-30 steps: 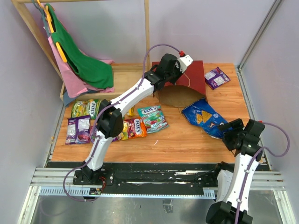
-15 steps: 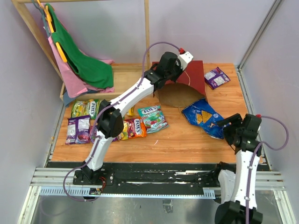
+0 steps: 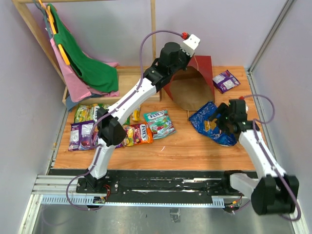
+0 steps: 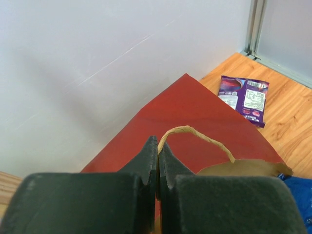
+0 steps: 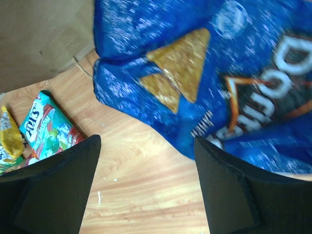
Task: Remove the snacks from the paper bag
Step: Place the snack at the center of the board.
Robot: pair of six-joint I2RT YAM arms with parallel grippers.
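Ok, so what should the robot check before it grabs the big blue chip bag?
1. Left gripper pinching the handle of the paper bag: ok, jaws shut on it.
2. Right gripper open wide: ok.
3. Right gripper lined up over the Doritos bag: ok, the bag's edge shows between its fingers.
4. Doritos bag outside the paper bag: ok, it lies on the table by the mouth.
5. More snacks hiding inside the paper bag: cannot tell.
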